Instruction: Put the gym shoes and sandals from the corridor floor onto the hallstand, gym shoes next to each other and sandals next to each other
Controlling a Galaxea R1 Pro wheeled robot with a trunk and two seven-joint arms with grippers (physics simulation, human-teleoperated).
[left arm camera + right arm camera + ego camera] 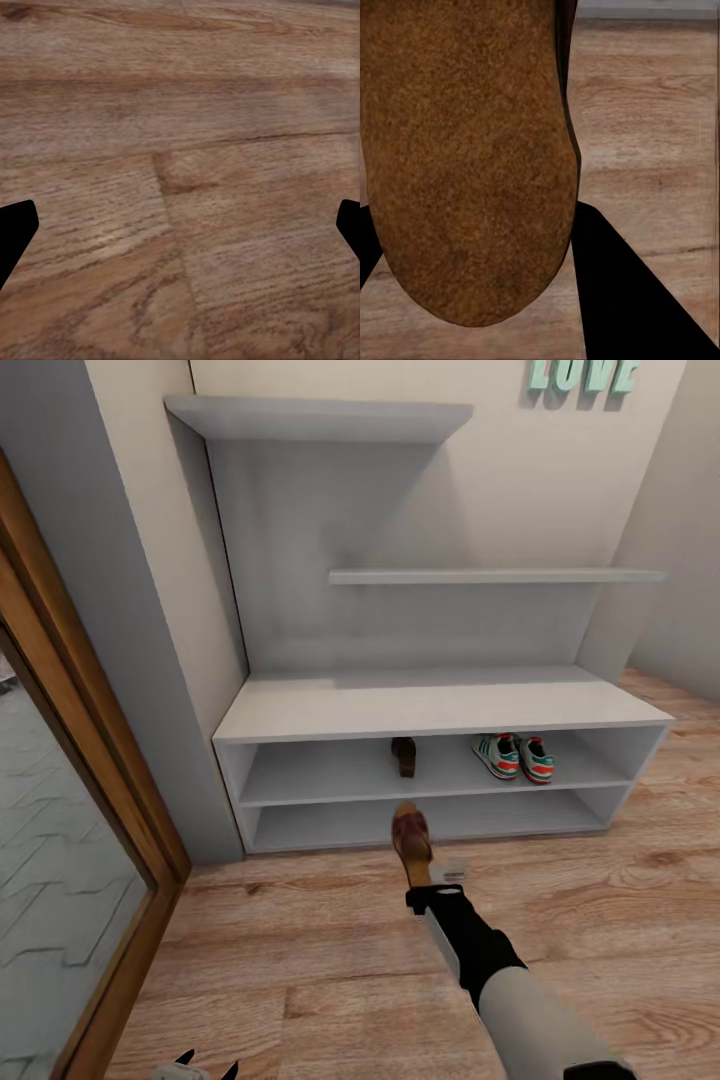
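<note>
Corridor floor (180, 150) planks; left end effector (180, 232) fingertips spread.

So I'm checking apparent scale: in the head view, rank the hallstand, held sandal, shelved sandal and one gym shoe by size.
1. hallstand
2. held sandal, nearer the camera
3. gym shoe
4. shelved sandal, close to the gym shoe, so unsure

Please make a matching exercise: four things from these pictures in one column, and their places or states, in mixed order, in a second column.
Things:
1. gym shoes
2. sandal on the rack
3. second sandal
4. left gripper

Places or states:
a. open above bare floor
b. held in the right gripper
c. upper open shelf, right part, side by side
d. upper open shelf, near the middle, alone

Pairs: 1-c, 2-d, 3-b, 4-a
</note>
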